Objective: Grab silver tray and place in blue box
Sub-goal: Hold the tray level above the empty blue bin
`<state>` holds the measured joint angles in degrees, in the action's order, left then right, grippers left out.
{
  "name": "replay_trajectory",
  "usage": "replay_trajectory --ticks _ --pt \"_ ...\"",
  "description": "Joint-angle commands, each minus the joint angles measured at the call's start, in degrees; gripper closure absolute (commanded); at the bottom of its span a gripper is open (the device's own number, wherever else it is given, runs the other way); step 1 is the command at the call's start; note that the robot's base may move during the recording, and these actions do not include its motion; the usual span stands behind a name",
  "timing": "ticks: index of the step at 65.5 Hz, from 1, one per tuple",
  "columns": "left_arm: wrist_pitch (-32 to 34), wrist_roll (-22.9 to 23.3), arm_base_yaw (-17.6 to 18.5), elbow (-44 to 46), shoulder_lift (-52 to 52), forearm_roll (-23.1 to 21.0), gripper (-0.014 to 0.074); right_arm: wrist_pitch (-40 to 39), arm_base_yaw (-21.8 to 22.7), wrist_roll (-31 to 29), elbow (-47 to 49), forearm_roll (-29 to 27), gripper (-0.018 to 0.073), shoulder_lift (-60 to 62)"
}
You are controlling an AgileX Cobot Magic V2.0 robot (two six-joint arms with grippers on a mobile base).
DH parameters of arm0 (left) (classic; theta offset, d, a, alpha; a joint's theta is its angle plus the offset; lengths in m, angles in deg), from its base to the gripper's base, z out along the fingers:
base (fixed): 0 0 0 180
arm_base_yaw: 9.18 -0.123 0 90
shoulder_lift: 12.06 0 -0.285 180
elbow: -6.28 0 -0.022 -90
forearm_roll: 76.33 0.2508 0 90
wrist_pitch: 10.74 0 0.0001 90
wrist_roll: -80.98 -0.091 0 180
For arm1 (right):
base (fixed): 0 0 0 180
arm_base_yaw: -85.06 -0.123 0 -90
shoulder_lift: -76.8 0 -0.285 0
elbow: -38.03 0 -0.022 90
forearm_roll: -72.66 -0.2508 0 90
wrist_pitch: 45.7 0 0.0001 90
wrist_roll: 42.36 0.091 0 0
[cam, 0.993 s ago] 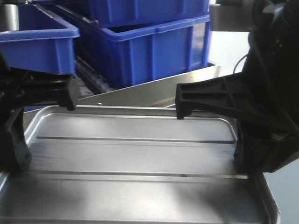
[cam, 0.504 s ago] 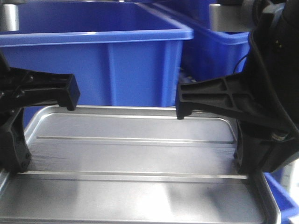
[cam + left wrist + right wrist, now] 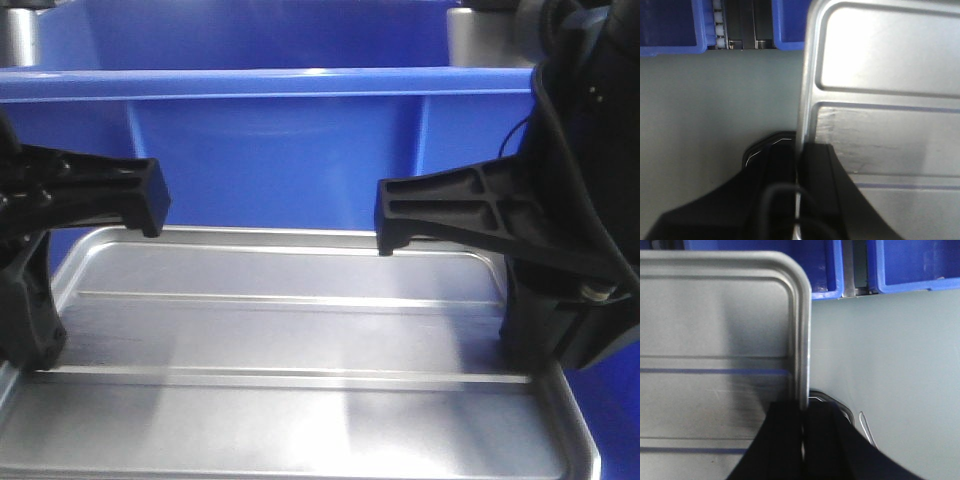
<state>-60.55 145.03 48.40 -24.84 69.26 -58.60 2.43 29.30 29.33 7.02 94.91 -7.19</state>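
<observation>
The left tool [image 3: 796, 170] and right tool [image 3: 802, 420] are each clamped on one short-end rim of the silver tray [image 3: 300, 330]. The blue box [image 3: 280, 82] lies straight ahead, beyond the tray's far long edge, with its rim parallel to the tray's long axis.

The left gripper [image 3: 797, 170] is clamped on the left rim of the silver tray [image 3: 300, 330], with one finger set outside the rim and one inside. The right gripper [image 3: 802, 420] is clamped in the same way on the right rim. In the front view both black gripper bodies are seen at about the same height, at opposite edges.
</observation>
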Motion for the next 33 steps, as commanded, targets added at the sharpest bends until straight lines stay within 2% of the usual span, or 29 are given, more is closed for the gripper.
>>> replay_trajectory --ticks 1,33 --pt "3.68 0.67 0.72 1.61 -1.60 -0.08 0.0610 -3.81 -0.15 -0.36 1.61 1.25 0.0506 1.47" --pt "3.68 0.67 0.72 1.61 -1.60 -0.08 0.0610 -3.81 -0.15 -0.36 1.61 1.25 0.0506 1.47"
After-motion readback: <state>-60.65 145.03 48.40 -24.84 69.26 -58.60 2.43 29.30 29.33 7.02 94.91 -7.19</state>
